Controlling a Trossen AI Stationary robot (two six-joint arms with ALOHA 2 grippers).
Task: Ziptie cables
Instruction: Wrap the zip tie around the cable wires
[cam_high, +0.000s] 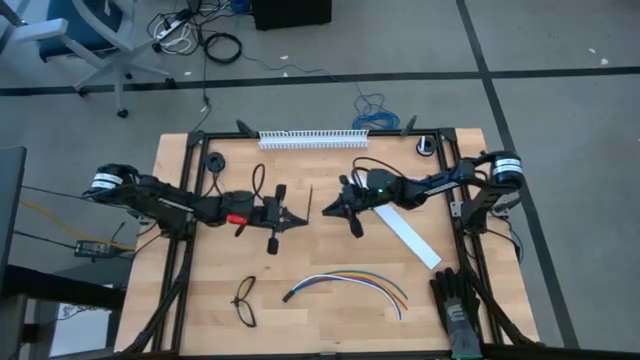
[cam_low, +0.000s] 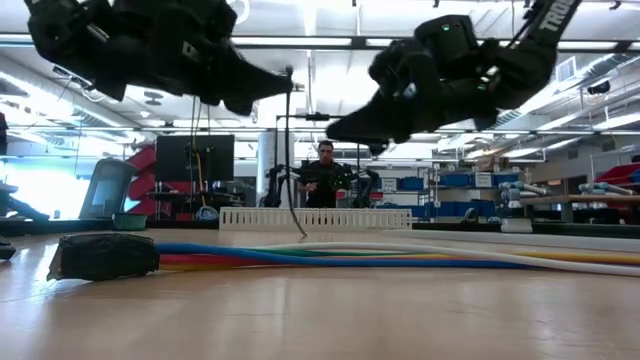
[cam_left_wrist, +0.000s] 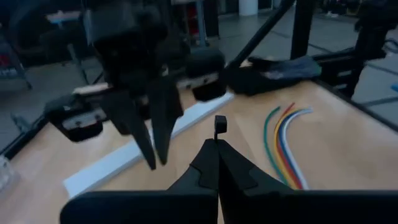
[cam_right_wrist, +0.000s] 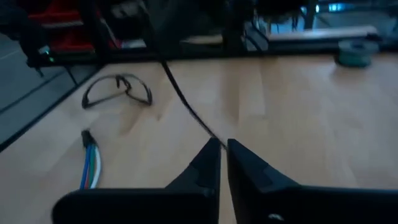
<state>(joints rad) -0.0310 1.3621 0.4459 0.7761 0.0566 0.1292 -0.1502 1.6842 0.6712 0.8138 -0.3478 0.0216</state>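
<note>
The left gripper is held above the middle of the table, its jaws pinched shut on the ziptie, which is gripped at one end and hangs as a thin dark strip between the two arms. Just to the right, the right gripper is poised facing it, its jaws nearly closed with only a slit between them and nothing held; the strip is seen passing close by its tips. The cables are left lying flat on the table nearer the front edge, well apart from both grippers, with the glasses to their left and a white strip to their right.

The step in hand is judged to be a handover or regrip of the ziptie. It is best done if the right jaws are opened a little, aligned square to the strip, and closed before the left grip is released.
</note>
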